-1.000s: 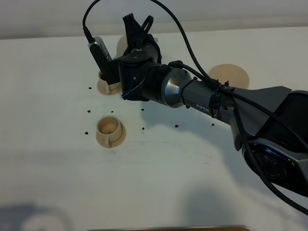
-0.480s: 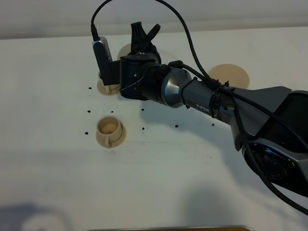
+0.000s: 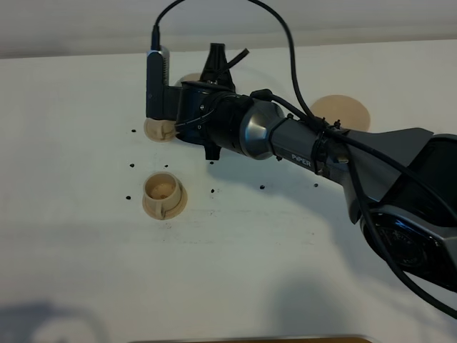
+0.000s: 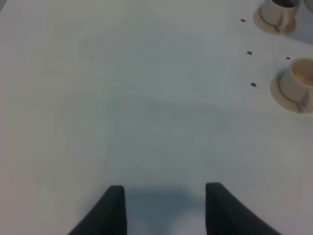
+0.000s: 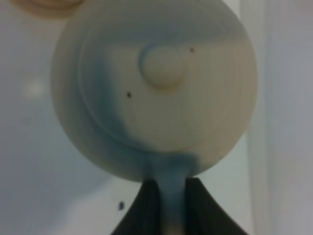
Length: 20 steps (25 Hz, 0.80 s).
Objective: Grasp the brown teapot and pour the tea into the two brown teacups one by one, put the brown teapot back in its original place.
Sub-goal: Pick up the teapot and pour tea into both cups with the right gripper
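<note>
Teapot (image 5: 98,117) was plain matte beige, lid (image 5: 195,107) w/ two dark specks; near teacup (image 3: 163,193) & far teacup (image 3: 157,131) matched it, as did the tan coaster (image 3: 340,111) at 2 o'clock. Table (image 3: 71,250) was white w/ small black dots; right arm (image 3: 275,139) black & grey.

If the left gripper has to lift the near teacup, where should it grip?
Probably the near teacup's round wall, from straight above with the jaws astride it. It stands upright on its saucer, and its handle, pointing toward the table's near edge, looks too small to pinch.
</note>
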Motion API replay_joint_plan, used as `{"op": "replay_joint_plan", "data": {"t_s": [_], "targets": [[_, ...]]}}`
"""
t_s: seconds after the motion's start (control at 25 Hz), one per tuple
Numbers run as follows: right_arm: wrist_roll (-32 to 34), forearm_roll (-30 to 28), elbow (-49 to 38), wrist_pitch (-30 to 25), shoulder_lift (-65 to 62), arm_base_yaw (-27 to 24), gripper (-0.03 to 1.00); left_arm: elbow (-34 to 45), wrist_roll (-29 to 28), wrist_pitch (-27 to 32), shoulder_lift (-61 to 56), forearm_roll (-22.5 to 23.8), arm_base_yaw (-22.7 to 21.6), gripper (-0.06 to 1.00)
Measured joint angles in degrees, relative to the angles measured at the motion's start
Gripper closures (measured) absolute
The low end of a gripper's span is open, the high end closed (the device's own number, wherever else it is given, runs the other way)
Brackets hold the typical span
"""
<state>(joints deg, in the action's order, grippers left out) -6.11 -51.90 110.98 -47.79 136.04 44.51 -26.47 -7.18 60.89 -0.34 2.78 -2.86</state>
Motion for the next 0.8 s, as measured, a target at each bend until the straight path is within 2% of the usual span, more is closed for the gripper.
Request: {"op": "replay_joint_plan", "data": {"t_s": [0.36,0.8], "targets": [[3.0,6.5,0.2,-7.5,-4.5,0.0,0.88,0.0,0.0,0.0,0.0,0.0,0.0,0.5],[6.1,23.2,0.2,-8.0,-4.5,-0.6,0.88,0.0,0.0,0.0,0.0,0.0,0.0,0.5]]}}
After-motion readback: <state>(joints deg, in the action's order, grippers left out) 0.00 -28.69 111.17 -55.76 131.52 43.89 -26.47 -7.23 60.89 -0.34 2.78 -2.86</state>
